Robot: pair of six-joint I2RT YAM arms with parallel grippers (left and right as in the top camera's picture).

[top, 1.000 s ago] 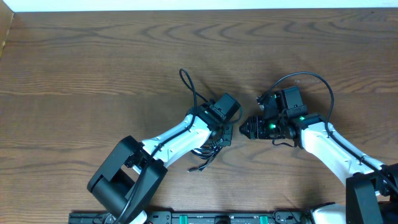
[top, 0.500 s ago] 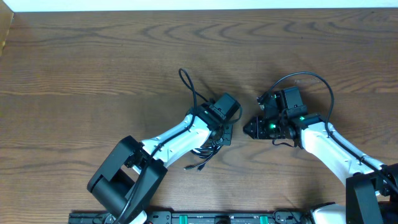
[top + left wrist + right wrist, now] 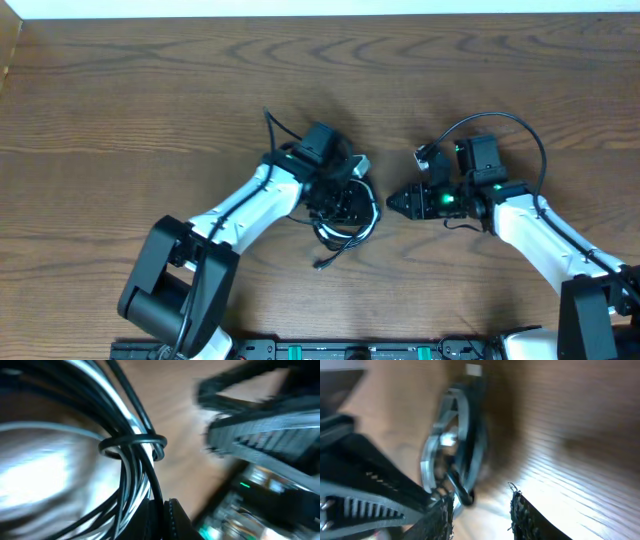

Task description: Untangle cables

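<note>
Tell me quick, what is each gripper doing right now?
Left gripper: closed, holding the bundle of cables.
Right gripper: open, holding nothing.

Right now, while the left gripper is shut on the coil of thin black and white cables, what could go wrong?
A black turn cinches the coil of thin black and white cables; pulling may tighten it. The right gripper, jaws open, sits close to the left gripper; they may collide. The loose plug end may snag.
</note>
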